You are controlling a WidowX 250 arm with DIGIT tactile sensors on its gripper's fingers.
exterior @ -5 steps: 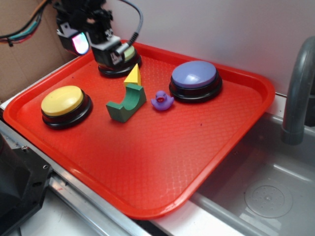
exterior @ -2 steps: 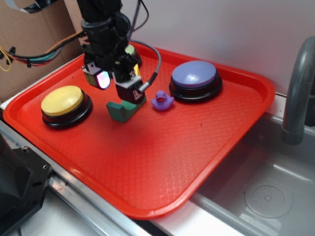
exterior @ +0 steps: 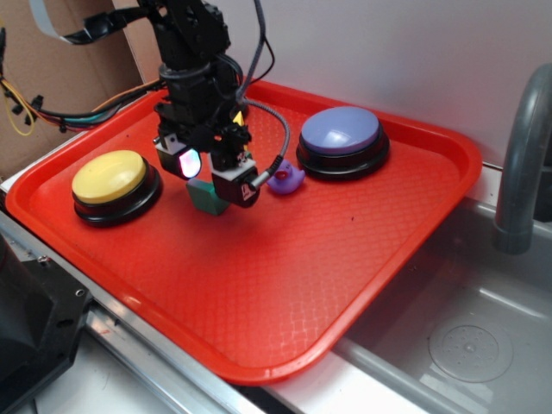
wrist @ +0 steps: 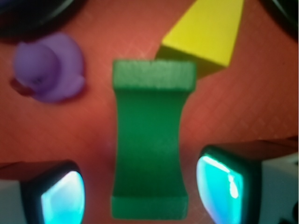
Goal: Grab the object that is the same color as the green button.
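The dark green scooped block (wrist: 149, 140) lies on the red tray, its near end between my two fingers with a gap on each side. My gripper (wrist: 142, 196) is open and straddles it. In the exterior view the gripper (exterior: 211, 177) is low over the block (exterior: 205, 198), which is mostly covered by it. The yellow wedge (wrist: 208, 32) touches the block's far right corner. The purple duck (wrist: 49, 67) sits to the block's left in the wrist view. The green button is hidden behind the arm in the exterior view.
A yellow-domed button (exterior: 109, 178) sits at the tray's left, a blue-purple domed button (exterior: 341, 134) at the back right. The duck (exterior: 289, 178) is just right of the gripper. The red tray (exterior: 285, 285) edges a metal sink (exterior: 466, 345) with a grey faucet (exterior: 522, 155).
My gripper has moved from over the green button at the back toward the front and down, and now straddles the green block, covering it and the wedge in the exterior view.
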